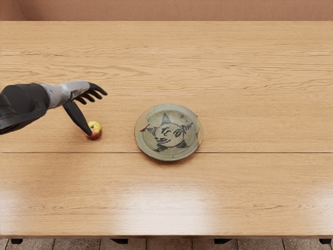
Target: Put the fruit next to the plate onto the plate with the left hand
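Head view: left hand point(77, 94) fingers point(97, 89) spread, one seemingly touching the round apple point(95, 129) beside plate point(139, 136).

A pale wooden counter point(244, 198) with visible grain fills the view. Behind it runs a reddish-brown wall point(171, 9); tiled floor point(78, 244) shows below

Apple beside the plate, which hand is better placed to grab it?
Left. The left hand is open right beside the apple, one finger pointing down at it; the right arm is not in view.
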Action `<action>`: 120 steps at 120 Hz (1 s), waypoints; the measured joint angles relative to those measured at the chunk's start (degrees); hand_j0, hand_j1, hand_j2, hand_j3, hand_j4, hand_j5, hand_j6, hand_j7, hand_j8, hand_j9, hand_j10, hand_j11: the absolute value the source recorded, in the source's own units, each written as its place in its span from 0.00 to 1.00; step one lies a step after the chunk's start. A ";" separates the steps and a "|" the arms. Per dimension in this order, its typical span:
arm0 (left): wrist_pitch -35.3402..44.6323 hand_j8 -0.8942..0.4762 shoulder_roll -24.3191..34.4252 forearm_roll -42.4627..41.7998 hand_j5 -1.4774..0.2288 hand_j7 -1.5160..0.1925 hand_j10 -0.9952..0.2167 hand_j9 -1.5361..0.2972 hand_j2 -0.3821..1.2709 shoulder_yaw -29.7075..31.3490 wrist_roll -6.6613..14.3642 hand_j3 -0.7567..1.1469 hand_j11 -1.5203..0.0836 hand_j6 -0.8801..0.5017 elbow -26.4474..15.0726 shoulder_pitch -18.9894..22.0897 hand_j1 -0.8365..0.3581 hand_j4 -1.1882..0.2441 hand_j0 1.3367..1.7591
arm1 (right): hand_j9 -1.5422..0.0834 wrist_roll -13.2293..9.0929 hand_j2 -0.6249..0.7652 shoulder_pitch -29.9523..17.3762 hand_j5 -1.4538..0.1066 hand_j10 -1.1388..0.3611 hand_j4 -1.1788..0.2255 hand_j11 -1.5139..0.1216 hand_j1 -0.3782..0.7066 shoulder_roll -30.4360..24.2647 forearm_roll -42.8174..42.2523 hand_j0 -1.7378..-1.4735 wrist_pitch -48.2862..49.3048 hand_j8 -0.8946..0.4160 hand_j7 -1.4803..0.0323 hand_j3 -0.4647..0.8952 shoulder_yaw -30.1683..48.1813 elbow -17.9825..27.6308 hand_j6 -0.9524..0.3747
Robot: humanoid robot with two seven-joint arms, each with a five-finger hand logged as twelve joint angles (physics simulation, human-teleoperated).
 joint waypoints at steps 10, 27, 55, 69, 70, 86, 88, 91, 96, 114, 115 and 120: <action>4.02 0.48 -1.90 1.19 0.69 0.71 0.62 0.67 0.26 2.21 0.23 0.40 0.76 0.46 -0.21 -0.14 0.76 0.66 0.76 | 0.92 0.00 0.44 -0.01 0.90 0.73 0.81 0.90 0.07 0.00 0.00 0.30 -0.01 0.65 0.95 0.34 0.00 -0.05 0.69; 10.61 0.48 -3.27 1.94 0.69 0.71 0.62 0.67 0.26 4.41 0.36 0.40 0.76 0.46 -0.62 -0.22 0.76 0.66 0.76 | 0.92 0.00 0.44 0.00 0.90 0.73 0.81 0.90 0.07 0.00 0.00 0.30 -0.01 0.65 0.95 0.34 0.00 -0.09 0.69; 15.29 0.48 -3.84 1.91 0.69 0.71 0.62 0.67 0.26 7.48 0.41 0.40 0.76 0.46 -1.87 -2.12 0.76 0.66 0.76 | 0.92 0.00 0.44 0.00 0.90 0.73 0.81 0.90 0.07 0.00 0.00 0.30 -0.01 0.65 0.95 0.34 0.00 -0.10 0.69; 16.30 0.48 -4.32 1.69 0.69 0.71 0.62 0.67 0.26 8.84 0.41 0.40 0.76 0.46 -2.22 -2.23 0.76 0.66 0.76 | 0.92 0.00 0.44 0.00 0.90 0.73 0.81 0.90 0.07 0.00 0.00 0.30 -0.01 0.65 0.95 0.34 0.00 -0.10 0.69; 16.37 0.48 -4.32 1.68 0.69 0.71 0.62 0.67 0.26 8.98 0.41 0.40 0.76 0.46 -2.23 -2.24 0.76 0.66 0.76 | 0.92 0.00 0.44 0.00 0.90 0.73 0.81 0.90 0.07 0.00 0.00 0.30 -0.01 0.65 0.95 0.34 0.00 -0.10 0.69; 16.88 0.48 -3.89 0.52 0.69 0.71 0.62 0.67 0.26 12.99 0.41 0.40 0.76 0.46 -2.07 -6.71 0.76 0.66 0.76 | 0.92 0.00 0.44 -0.04 0.90 0.73 0.81 0.90 0.07 0.00 0.00 0.30 -0.11 0.65 0.95 0.34 0.00 -0.15 0.69; 16.91 0.48 -3.89 -0.05 0.69 0.71 0.62 0.67 0.26 14.23 0.41 0.40 0.76 0.46 -1.93 -8.95 0.76 0.66 0.76 | 0.92 0.00 0.44 -0.05 0.90 0.73 0.81 0.90 0.07 0.00 0.00 0.30 -0.12 0.65 0.95 0.34 0.00 -0.15 0.69; 16.98 0.48 -3.89 -0.89 0.69 0.71 0.62 0.67 0.26 16.36 0.41 0.40 0.76 0.46 -1.70 -11.72 0.76 0.66 0.76 | 0.92 0.00 0.44 -0.06 0.90 0.73 0.81 0.90 0.07 0.00 0.00 0.30 -0.14 0.65 0.95 0.34 0.00 -0.16 0.69; 17.08 0.48 -3.81 -1.96 0.69 0.71 0.62 0.67 0.26 19.42 0.41 0.40 0.76 0.46 -1.42 -13.06 0.76 0.66 0.76 | 0.92 0.00 0.44 -0.07 0.90 0.73 0.81 0.90 0.07 0.00 0.00 0.30 -0.15 0.65 0.95 0.34 0.00 -0.17 0.69; 17.26 0.48 -4.24 -3.80 0.69 0.71 0.62 0.67 0.26 28.16 0.41 0.40 0.76 0.46 -0.58 -17.84 0.76 0.66 0.76 | 0.92 0.00 0.44 -0.15 0.90 0.73 0.81 0.90 0.07 0.00 0.00 0.30 -0.23 0.65 0.95 0.34 0.00 -0.19 0.69; 17.30 0.48 -4.24 -3.84 0.69 0.71 0.62 0.67 0.26 28.52 0.41 0.40 0.76 0.46 -0.55 -17.87 0.76 0.66 0.76 | 0.92 0.00 0.44 -0.15 0.90 0.73 0.81 0.90 0.07 0.00 0.00 0.30 -0.24 0.65 0.95 0.34 0.00 -0.19 0.69; 17.98 0.48 -4.66 -4.03 0.69 0.71 0.62 0.67 0.26 30.00 0.41 0.40 0.76 0.46 -0.44 -17.89 0.76 0.66 0.76 | 0.92 0.00 0.44 -0.16 0.90 0.73 0.81 0.90 0.07 0.00 0.00 0.30 -0.26 0.65 0.95 0.34 0.00 -0.19 0.69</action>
